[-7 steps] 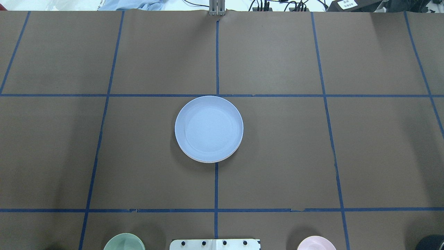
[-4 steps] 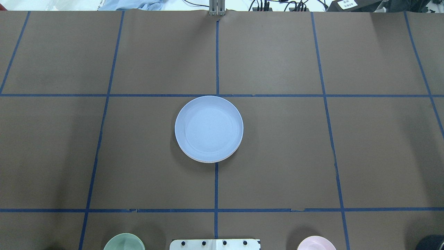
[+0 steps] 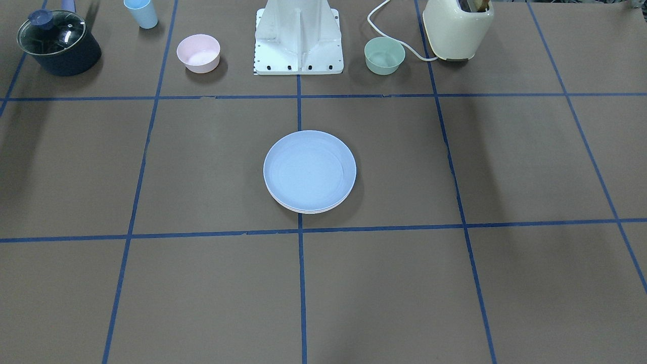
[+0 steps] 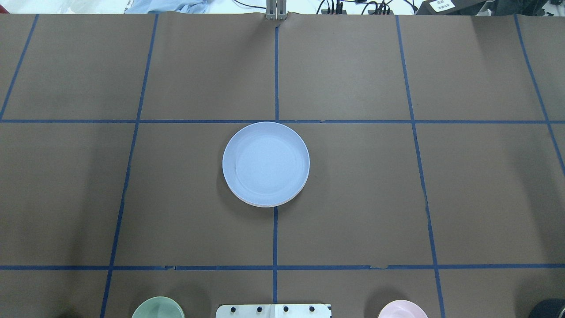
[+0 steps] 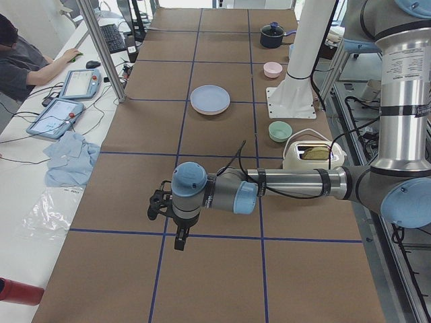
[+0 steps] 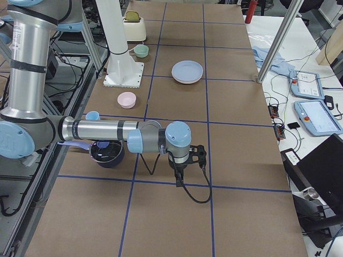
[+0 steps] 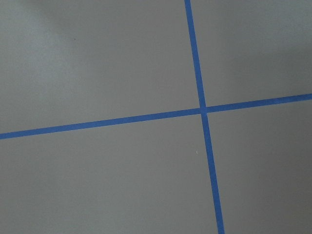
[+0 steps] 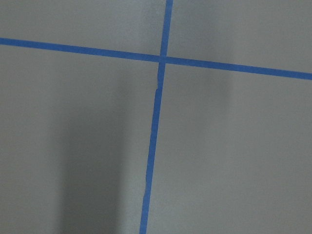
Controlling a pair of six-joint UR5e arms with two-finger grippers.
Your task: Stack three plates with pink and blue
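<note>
The light blue plate (image 4: 265, 164) lies on top of a stack at the table's centre, also in the front view (image 3: 309, 171) and both side views (image 5: 209, 99) (image 6: 187, 71). Thin pale rims (image 3: 308, 210) of plates beneath it peek out at one edge; I cannot tell their colours, so the pink and cream plates are hidden. My left gripper (image 5: 176, 232) hovers over the table's left end, far from the stack. My right gripper (image 6: 179, 174) hovers over the right end. Both show only in side views, so I cannot tell if they are open or shut. The wrist views show only brown paper and blue tape.
Near the robot base (image 3: 298, 35) stand a small pink bowl (image 3: 198, 52), a green bowl (image 3: 384, 55), a light blue cup (image 3: 141, 12), a dark lidded pot (image 3: 58, 43) and a cream toaster (image 3: 457, 28). An operator (image 5: 20, 57) sits beside the table's far side.
</note>
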